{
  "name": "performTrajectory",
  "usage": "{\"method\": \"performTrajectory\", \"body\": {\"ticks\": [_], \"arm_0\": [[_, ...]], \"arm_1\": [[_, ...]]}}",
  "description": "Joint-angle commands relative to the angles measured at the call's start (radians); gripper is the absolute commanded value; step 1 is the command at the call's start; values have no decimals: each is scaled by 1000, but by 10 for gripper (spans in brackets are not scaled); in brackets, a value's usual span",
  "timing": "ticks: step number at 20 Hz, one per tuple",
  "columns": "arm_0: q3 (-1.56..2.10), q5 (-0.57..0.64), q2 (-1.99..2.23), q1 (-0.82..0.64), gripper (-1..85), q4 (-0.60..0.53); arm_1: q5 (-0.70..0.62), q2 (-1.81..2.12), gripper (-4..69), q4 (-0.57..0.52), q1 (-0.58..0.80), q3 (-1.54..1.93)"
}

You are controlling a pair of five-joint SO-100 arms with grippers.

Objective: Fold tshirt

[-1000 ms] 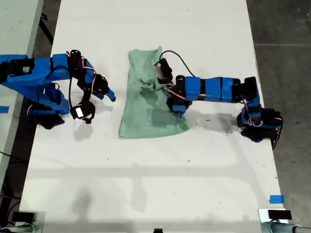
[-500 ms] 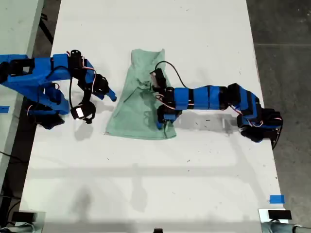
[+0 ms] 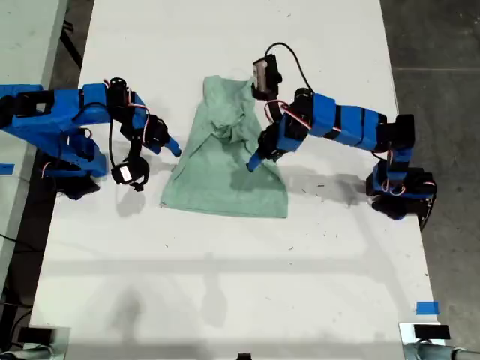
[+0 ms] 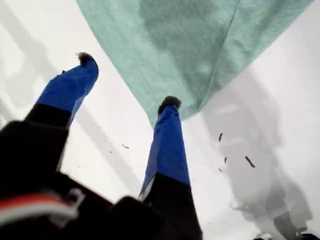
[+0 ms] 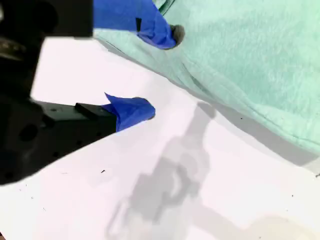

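Note:
The pale mint-green tshirt (image 3: 221, 176) lies partly folded and rumpled on the white table, narrow at the far end and wide at the near hem. In the exterior view my first gripper (image 3: 253, 163) is on the arm from the right. It hangs open above the tshirt's right half with nothing between its fingers. Its wrist view shows the tshirt (image 4: 200, 40) with a corner by one fingertip (image 4: 170, 102). My second gripper (image 3: 174, 148), on the arm at the exterior view's left, is open at the tshirt's left edge. One fingertip (image 5: 172, 34) is over the tshirt (image 5: 250, 60).
The white table (image 3: 225, 285) runs down the middle, with dark floor (image 3: 442, 75) past its right edge in the exterior view. A strip of blue tape (image 3: 426, 307) sits near the table's near right corner there. Both arm bases stand at the table's sides.
My first gripper was low on the tshirt, pushing it toward the exterior view's left. It has lifted and drawn back, and the tshirt's near hem now spreads wider to the right.

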Motion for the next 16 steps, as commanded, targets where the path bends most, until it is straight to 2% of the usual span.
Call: {"method": "performTrajectory", "body": {"ticks": [1, 12, 16], "arm_0": [[-83, -21, 6, 26, 195, 23], [-104, -43, 8, 41, 203, 34], [-112, -32, 18, 26, 203, 34]], "arm_1": [[-28, 121, 274, 9, 17, 3], [-18, 284, 258, 8, 9, 282], [21, 390, 292, -15, -23, 477]]}}
